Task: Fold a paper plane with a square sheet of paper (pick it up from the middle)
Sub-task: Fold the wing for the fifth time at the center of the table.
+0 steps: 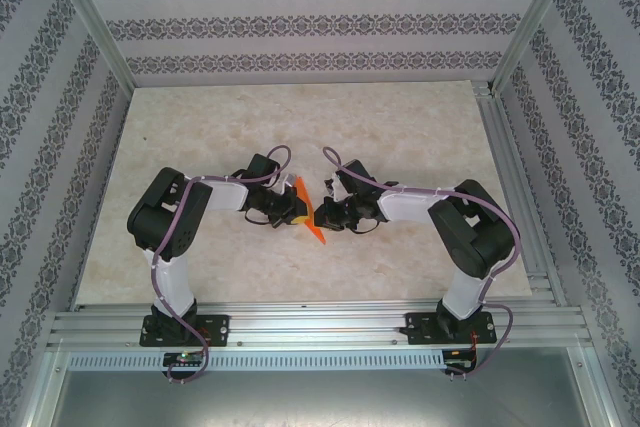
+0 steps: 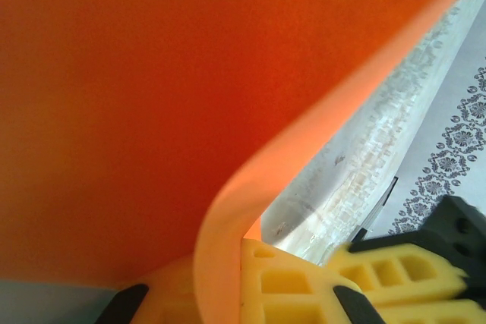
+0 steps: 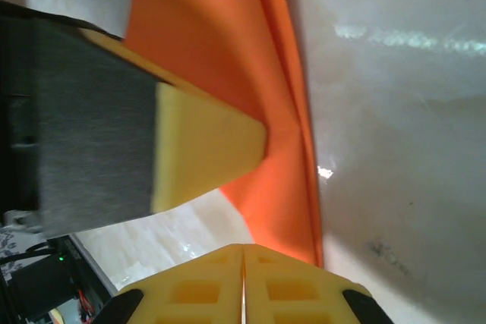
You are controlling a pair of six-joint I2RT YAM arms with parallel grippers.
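Sharpening a fold looks like the step in hand, with the task seemingly midway: the orange sheet [image 1: 311, 217] hangs edge-up above the middle of the table [image 1: 300, 117], not yet a dart. The left gripper [image 1: 291, 209], at the sheet's 9 o'clock, is clamped on a curling layer. The right gripper [image 1: 326, 213], at 3 o'clock, has its fingers [image 3: 296, 294] pressed flat together, seemingly nipping the sheet's lower edge, though that contact is partly hidden. A clean crease probably needs one gripper anchoring while the other slides along the folded edge toward 6 o'clock, slowly, since thin paper buckles or tears if both pull apart.
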